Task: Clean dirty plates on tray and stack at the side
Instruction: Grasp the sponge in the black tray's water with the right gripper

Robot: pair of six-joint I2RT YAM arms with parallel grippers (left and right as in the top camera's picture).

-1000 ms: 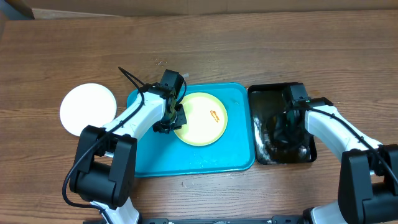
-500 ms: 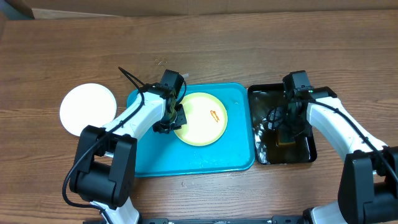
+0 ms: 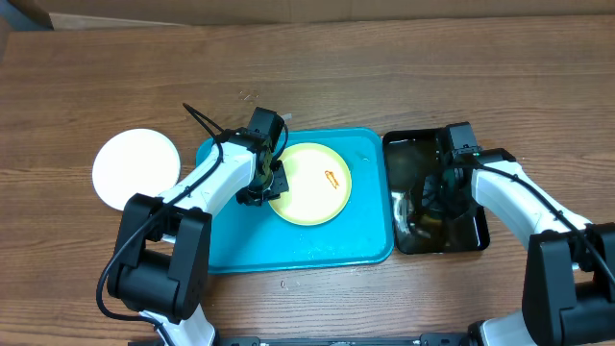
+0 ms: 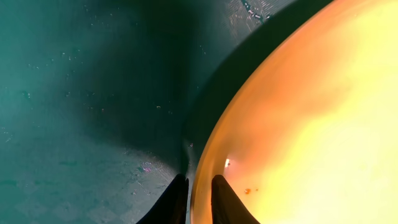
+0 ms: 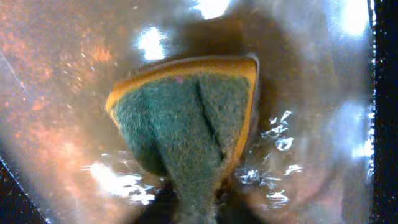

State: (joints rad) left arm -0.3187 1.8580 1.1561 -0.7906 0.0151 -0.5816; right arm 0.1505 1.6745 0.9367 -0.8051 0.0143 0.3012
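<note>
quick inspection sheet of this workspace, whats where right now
surface: wooden table, bare wood grain
job's things: pale yellow plate lies on the turquoise tray with a red-orange smear on it; white plate sits on the table left of the tray
clutter: black tray holding water, right of the turquoise tray; small scrap on the wood behind
grippers: left gripper pinches the yellow plate's rim; right gripper pinches a sponge in the black tray
cables: black cable loops off the left arm
surroundings: cardboard edge along the far side
</note>
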